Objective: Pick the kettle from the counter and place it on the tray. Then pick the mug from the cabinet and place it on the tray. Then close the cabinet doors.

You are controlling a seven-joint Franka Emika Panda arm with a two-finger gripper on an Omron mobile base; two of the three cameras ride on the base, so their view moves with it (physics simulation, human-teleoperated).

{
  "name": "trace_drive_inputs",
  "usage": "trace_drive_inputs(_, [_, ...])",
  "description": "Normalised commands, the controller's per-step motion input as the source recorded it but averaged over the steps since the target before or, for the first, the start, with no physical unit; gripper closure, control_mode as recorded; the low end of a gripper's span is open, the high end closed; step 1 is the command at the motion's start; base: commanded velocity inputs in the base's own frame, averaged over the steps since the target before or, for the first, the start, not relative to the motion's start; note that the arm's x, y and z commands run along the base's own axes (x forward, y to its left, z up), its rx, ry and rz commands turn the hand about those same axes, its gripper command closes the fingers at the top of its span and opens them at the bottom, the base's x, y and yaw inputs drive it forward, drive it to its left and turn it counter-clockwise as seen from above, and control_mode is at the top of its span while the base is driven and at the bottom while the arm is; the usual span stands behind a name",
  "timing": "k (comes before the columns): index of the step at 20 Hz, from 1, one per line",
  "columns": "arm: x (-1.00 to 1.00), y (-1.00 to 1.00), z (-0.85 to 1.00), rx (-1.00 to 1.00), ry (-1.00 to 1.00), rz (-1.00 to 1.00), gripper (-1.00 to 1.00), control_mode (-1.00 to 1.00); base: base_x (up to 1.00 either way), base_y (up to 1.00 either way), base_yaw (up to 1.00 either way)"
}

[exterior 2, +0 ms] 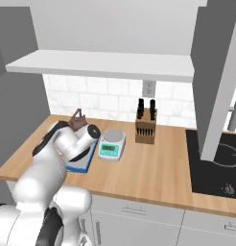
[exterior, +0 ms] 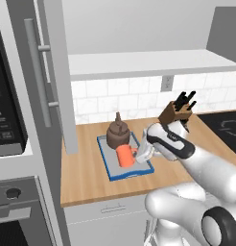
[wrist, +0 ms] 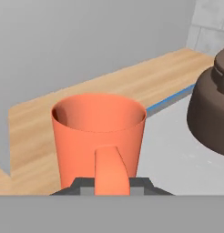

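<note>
My tool (exterior: 140,154) is clenched on the loop handle of the mug (exterior: 124,156); in the hand view the orange handle rises between my two dark finger tips (wrist: 82,185), with the cup's open mouth facing up just beyond them. The mug stands upright on the tray (exterior: 144,171), on its near half. The kettle (exterior: 117,132) sits just behind it on the same tray, at the far end, close beside the mug; I cannot tell whether they touch. In the hand view the kettle's dark brown body (wrist: 209,113) bulges to one side of the mug, and the tray's blue rim runs behind the cup.

The tray lies on the bench (exterior: 86,173) towards its left end, near the open cabinet door (exterior: 57,72) that hangs down to the bench's back left corner. To the tray's right, seen from the right base view, a white-and-teal scale (exterior 2: 112,144) sits mid-bench, and a knife block (exterior 2: 146,124) stands further right by the tiled back edge. A black hob (exterior 2: 216,163) fills the right end of the bench.
</note>
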Motion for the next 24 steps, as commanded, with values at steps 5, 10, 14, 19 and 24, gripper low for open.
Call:
trace_drive_inputs(5, [0.18,0.0,-0.15,0.0,-0.09,0.12,1.0,-1.0,0.0,0.0,0.0])
trace_drive_inputs(10, [0.21,-0.01,-0.21,-0.02,-0.12,0.07,1.0,-1.0,0.0,0.0,0.0])
trace_drive_inputs(14, [0.1,0.0,-0.29,-0.07,-0.12,0.06,1.0,-1.0,0.0,0.0,0.0])
trace_drive_inputs(19, [0.08,0.0,-0.24,-0.07,-0.12,0.03,1.0,-1.0,0.0,0.0,0.0])
trace_drive_inputs(24, [0.14,0.0,-0.15,-0.01,-0.08,0.0,1.0,-1.0,0.0,0.0,0.0])
